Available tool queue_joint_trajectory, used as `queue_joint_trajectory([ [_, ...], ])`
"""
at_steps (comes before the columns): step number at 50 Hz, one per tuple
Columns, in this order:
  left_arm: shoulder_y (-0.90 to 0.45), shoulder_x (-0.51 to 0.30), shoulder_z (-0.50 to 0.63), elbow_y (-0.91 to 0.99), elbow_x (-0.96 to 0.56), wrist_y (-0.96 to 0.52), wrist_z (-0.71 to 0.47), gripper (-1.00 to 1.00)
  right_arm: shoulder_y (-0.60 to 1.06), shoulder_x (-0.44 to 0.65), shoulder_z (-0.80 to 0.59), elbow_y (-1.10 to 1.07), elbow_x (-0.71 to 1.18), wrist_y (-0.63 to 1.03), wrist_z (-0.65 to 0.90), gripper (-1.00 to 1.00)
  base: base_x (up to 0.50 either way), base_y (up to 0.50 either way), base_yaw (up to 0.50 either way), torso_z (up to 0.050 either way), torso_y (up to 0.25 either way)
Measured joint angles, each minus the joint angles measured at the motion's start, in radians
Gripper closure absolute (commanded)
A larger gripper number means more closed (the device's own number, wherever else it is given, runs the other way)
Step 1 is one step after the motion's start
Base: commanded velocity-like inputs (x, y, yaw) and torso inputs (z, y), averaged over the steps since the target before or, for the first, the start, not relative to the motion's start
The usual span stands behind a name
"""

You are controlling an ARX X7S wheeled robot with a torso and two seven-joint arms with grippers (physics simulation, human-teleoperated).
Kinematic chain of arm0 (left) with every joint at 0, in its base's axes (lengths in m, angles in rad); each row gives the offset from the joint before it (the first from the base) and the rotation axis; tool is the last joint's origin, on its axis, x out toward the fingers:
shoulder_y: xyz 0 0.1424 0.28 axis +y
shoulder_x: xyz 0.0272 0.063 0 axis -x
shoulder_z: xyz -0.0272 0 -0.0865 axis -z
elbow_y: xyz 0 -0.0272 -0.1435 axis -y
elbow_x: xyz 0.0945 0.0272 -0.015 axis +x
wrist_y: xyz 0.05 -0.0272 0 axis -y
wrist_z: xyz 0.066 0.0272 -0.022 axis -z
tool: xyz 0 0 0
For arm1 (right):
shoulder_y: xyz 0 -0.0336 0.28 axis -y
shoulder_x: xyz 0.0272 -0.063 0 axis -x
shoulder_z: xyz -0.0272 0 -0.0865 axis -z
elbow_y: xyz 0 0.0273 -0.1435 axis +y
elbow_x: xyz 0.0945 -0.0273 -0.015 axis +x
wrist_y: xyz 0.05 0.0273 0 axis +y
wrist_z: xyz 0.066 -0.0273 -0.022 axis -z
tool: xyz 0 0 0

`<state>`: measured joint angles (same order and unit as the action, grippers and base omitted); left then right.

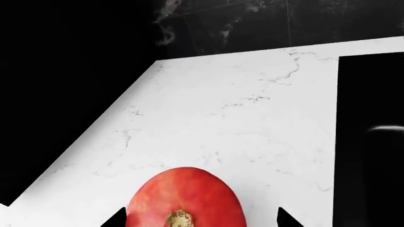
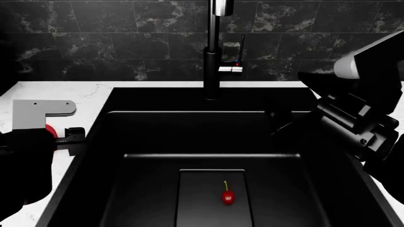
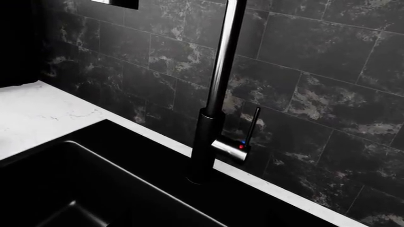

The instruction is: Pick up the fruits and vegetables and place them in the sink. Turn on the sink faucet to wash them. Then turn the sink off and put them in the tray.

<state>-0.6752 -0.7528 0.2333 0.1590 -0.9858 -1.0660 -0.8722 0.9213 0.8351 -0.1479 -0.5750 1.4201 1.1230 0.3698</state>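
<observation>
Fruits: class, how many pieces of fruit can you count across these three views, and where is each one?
2. A cherry lies on the drain panel in the sink. A red fruit sits on the counter between the left gripper fingertips. Others may be hidden.

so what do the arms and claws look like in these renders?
Mostly matte black. The right arm is blocky, stacked black segments with one light grey housing. The left arm is a black bulk carrying a flat grey L-shaped plate. The left claw shows pointed black fingertips. No cables or markings visible.
</observation>
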Motion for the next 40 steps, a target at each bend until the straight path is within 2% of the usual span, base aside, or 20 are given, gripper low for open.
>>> queue_joint_trajectory([
  [22,-0.01,0.009,0.005,-0.086,0.022,0.02,0.025,-1.0,0.005,-0.003,-0.017,0.007,-0.008,-0.005,-0.004,-1.0,0.0,0.0,0.0,0.0,0.0],
  [23,-0.011,0.009,0.005,-0.089,0.023,0.021,0.027,1.0,0.005,-0.003,-0.017,0.007,-0.009,-0.005,-0.004,-1.0,0.0,0.0,0.0,0.0,0.0],
  [40,-0.025,-0.003,0.02,-0.062,0.03,0.018,0.065,1.0,0.005,0.004,-0.02,0.007,-0.005,-0.009,-0.002,-1.0,0.0,0.0,0.0,0.0,0.0],
])
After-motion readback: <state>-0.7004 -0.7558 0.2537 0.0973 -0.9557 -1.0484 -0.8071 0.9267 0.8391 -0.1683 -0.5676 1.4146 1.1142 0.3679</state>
